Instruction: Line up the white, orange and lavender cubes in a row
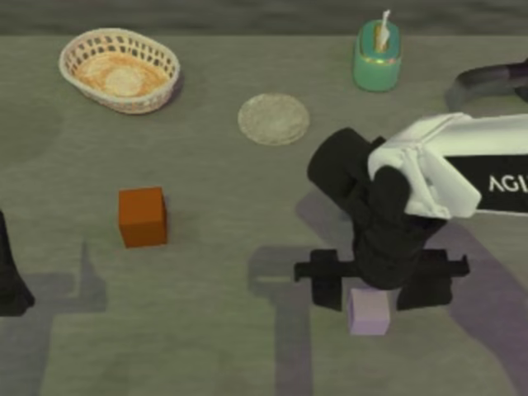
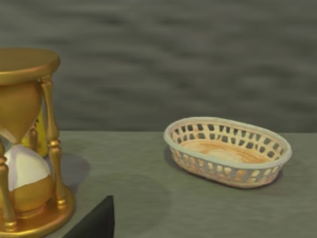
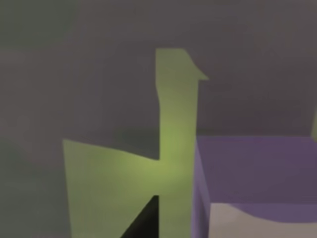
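Small pale lavender cube (image 1: 368, 313), matte, plain faces, sits on the bench (image 1: 214, 346) at front right in the top view. Right end effector (image 1: 370, 285) hangs directly over it, fingers spread wide to both sides of the cube, gripping nothing; cube's back edge is hidden under the wrist. Rust-orange cube (image 1: 142, 216) lies well apart at left. Left end effector (image 1: 10, 285) parked at left edge, can't tell its opening.

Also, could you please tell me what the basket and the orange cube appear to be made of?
The basket looks like pale woven wicker: open lattice walls and a braided rim, matte. The orange cube looks like plain matte plastic or painted wood: flat rust colour, no shine, no grain; which of the two the views do not settle.
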